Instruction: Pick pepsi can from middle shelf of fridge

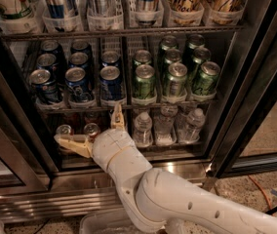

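The fridge [258, 77] door is open. The middle shelf [153, 104] holds 3 rows of blue cans on the left and 3 rows of green cans [175, 79] on the right, all standing up. The pepsi can [110, 83] is at the front of the blue row next to the green cans. The other blue cans [79, 84] stand to its left and behind it.

The gripper [87, 123] is low, in front of the shelf under the middle one. Its 2 fingers [72, 143] are spread far apart and hold nothing. 1 finger points left, in front of the small red cans [64, 130]. The other finger points up, with its tip at the front edge of the middle shelf, just below the pepsi can. The white arm [177, 204] comes in from the bottom right. Water bottles [142, 128] stand right of the gripper.
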`<state>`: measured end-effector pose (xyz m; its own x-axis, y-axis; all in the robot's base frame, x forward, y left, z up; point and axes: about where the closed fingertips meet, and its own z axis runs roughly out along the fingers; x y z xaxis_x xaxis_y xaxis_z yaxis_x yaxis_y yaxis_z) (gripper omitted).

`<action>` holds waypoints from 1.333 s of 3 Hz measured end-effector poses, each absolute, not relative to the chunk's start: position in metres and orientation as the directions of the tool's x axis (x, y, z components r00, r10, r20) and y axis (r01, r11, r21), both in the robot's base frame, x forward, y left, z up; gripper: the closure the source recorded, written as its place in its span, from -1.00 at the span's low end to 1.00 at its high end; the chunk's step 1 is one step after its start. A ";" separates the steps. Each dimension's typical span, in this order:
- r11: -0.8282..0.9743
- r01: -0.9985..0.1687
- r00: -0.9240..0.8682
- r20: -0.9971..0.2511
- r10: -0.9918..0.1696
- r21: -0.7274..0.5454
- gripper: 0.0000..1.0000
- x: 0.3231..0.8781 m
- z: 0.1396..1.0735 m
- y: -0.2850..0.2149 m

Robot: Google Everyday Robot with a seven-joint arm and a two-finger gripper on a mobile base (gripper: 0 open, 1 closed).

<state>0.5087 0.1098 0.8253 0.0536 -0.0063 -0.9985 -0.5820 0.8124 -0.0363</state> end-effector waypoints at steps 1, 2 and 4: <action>0.812 -0.582 0.054 -0.999 -0.006 -0.036 -0.62 0.509 0.825 0.110; 0.812 -0.582 0.054 -0.999 -0.006 -0.036 -0.15 0.509 0.825 0.110; 0.812 -0.582 0.054 -0.999 -0.006 -0.036 0.23 0.509 0.825 0.110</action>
